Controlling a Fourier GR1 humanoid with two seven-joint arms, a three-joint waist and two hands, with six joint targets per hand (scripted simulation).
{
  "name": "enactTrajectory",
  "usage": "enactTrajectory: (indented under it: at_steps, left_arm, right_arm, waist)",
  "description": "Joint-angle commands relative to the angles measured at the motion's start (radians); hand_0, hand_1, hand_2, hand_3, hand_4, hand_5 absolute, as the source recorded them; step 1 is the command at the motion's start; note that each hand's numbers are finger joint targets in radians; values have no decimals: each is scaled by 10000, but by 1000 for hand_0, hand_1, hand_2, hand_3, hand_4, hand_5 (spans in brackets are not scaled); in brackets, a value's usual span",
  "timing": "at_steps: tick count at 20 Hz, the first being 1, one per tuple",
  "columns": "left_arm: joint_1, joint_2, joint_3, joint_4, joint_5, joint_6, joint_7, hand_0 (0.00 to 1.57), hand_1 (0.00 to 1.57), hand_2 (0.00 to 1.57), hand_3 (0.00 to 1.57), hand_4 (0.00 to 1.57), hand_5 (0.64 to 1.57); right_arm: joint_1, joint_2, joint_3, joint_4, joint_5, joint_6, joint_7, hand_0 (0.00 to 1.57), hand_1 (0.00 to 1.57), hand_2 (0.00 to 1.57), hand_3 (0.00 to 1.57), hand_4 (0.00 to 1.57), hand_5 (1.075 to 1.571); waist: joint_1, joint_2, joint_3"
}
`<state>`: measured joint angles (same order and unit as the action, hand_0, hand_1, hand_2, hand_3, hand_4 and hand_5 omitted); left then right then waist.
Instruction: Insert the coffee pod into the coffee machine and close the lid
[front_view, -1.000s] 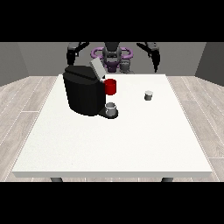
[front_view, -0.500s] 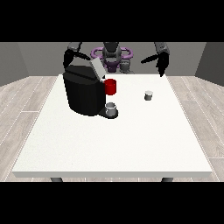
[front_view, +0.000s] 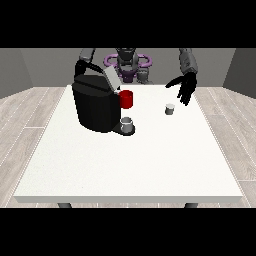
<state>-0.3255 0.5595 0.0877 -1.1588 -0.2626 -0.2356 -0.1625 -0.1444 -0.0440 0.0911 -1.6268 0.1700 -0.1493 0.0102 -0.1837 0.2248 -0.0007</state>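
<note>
Reaching with fingers spread and nothing held, robot hand (front_view: 185, 87) at the view's right above small coffee pod (front_view: 170, 109) on white table (front_view: 128, 165), right of open-lidded coffee machine (front_view: 96, 104); likely light, rigid, best pinched by sides.

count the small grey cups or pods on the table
2: one pod stands free near the hand at the view's right; one cup sits at the coffee machine base.
</note>
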Motion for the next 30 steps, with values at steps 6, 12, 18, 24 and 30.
enactTrajectory:
  at_steps: [6, 12, 18, 24, 30]
  left_arm:
    - [-1105, -9, -457, 2120, -1610, 585, -747, 0, 0, 0, 0, 0, 1571]
    - [-1628, -496, -667, 2674, -2521, 1756, -1085, 760, 760, 877, 622, 0, 1571]
    - [-1969, -562, -1201, 3212, -3658, 2585, -1614, 1071, 1071, 1132, 931, 465, 1571]
    - [-2502, -619, -1903, 3561, -4745, 2014, -416, 826, 826, 998, 857, 340, 1571]
    - [-2814, -378, -2028, 4332, -5397, 1775, -859, 789, 789, 960, 845, 392, 1571]
  right_arm:
    - [-473, 26, -180, 337, 197, -121, 511, 0, 0, 0, 0, 0, 1571]
    - [-739, 65, -306, 1259, -84, -105, 35, 0, 0, 0, 0, 0, 1571]
    - [-1194, -117, -499, 1449, -198, 128, 847, 0, 0, 0, 0, 0, 1571]
    - [-921, 153, -373, 2641, -113, 149, -543, 0, 0, 0, 0, 0, 1571]
    - [-1282, 139, -832, 3132, -385, 20, -855, 0, 0, 0, 0, 0, 1571]
  waist:
    - [-117, 606, 1]
    - [287, 577, 4]
    - [226, 504, 1]
    - [172, 303, 13]
    - [387, 505, 9]
